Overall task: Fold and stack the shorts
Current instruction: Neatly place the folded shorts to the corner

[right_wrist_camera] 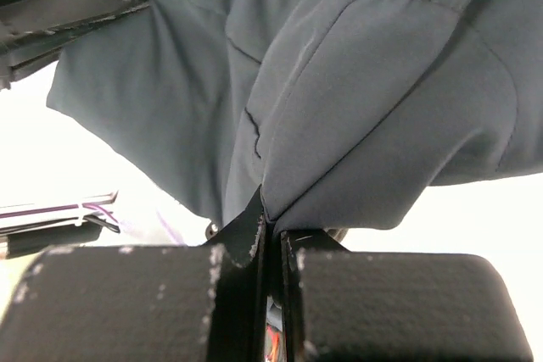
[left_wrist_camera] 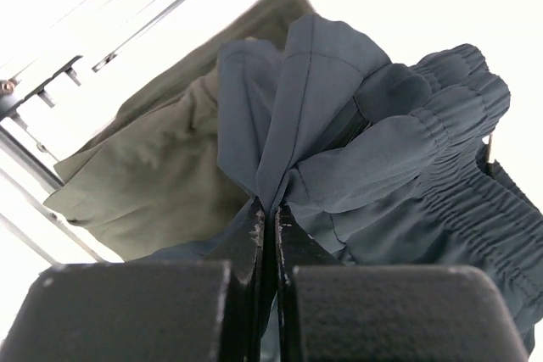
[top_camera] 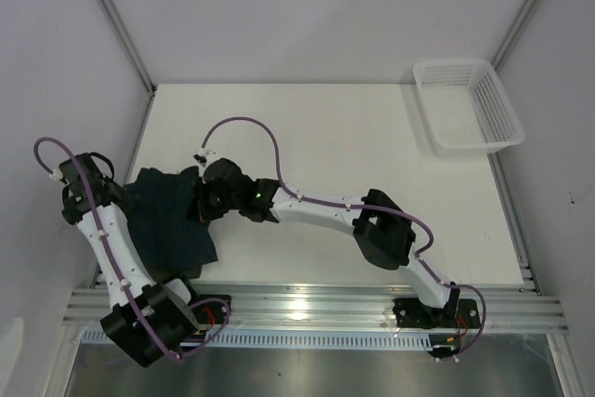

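The dark navy-teal shorts (top_camera: 167, 222) hang bunched between my two grippers at the table's near left. My left gripper (top_camera: 119, 194) is shut on a fold of them (left_wrist_camera: 270, 206), and their elastic waistband (left_wrist_camera: 450, 125) lies to the right in the left wrist view. My right gripper (top_camera: 199, 204) is shut on another fold of the same shorts (right_wrist_camera: 270, 216), with the cloth (right_wrist_camera: 356, 82) spreading above the fingers. The olive-green shorts (left_wrist_camera: 161, 158) lie under and behind the navy pair in the left wrist view. In the top view only their near edge shows below the navy cloth.
A white mesh basket (top_camera: 465, 107) stands at the far right corner of the white table (top_camera: 353, 137). A metal rail (top_camera: 325, 304) runs along the near edge. The enclosure's wall and post (top_camera: 139, 90) stand close to the left of the shorts.
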`<state>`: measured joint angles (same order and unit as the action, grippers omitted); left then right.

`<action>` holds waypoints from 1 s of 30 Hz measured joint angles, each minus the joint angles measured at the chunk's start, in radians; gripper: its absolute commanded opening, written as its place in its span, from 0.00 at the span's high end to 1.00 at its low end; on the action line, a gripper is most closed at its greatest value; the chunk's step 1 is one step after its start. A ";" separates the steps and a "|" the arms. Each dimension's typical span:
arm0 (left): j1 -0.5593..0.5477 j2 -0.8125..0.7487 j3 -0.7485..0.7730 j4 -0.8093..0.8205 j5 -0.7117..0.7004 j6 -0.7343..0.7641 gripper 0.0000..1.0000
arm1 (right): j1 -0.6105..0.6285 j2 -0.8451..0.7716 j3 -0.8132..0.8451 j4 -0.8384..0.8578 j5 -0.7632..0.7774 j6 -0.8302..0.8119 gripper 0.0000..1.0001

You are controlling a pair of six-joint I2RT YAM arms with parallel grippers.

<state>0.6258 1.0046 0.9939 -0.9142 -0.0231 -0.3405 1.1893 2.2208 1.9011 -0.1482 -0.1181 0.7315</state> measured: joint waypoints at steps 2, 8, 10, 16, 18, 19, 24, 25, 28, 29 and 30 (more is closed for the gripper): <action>0.042 0.003 -0.022 0.016 0.016 0.000 1.00 | 0.000 0.022 0.007 0.007 -0.007 0.000 1.00; 0.105 0.069 -0.023 0.051 0.059 -0.002 1.00 | -0.001 0.077 0.007 0.021 -0.028 0.004 1.00; 0.115 0.097 -0.021 0.057 0.061 -0.002 1.00 | -0.001 0.089 0.011 0.026 -0.036 0.010 1.00; 0.144 0.119 -0.013 0.075 0.061 -0.008 1.00 | 0.001 0.127 0.074 0.029 -0.048 0.013 1.00; 0.154 0.119 -0.012 0.079 0.059 -0.010 1.00 | 0.002 0.127 0.078 0.031 -0.048 0.013 1.00; 0.160 0.117 -0.012 0.081 0.057 -0.011 1.00 | 0.003 0.127 0.081 0.034 -0.048 0.012 1.00; 0.169 0.107 -0.001 0.089 0.065 -0.019 1.00 | 0.005 0.128 0.103 0.035 -0.048 -0.001 1.00; 0.169 0.108 0.003 0.093 0.079 -0.019 1.00 | 0.005 0.128 0.111 0.034 -0.048 -0.005 1.00; 0.169 0.108 0.007 0.106 0.110 -0.019 1.00 | 0.000 0.128 0.133 0.035 -0.050 -0.008 1.00; 0.169 0.108 0.008 0.109 0.113 -0.019 1.00 | -0.001 0.128 0.138 0.038 -0.054 -0.008 1.00; 0.169 0.108 0.010 0.111 0.110 -0.019 1.00 | -0.001 0.128 0.139 0.041 -0.056 -0.008 1.00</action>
<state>0.7952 1.1122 1.0035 -0.8036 0.0872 -0.3595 1.1885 2.3489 2.0403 -0.1070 -0.1738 0.7238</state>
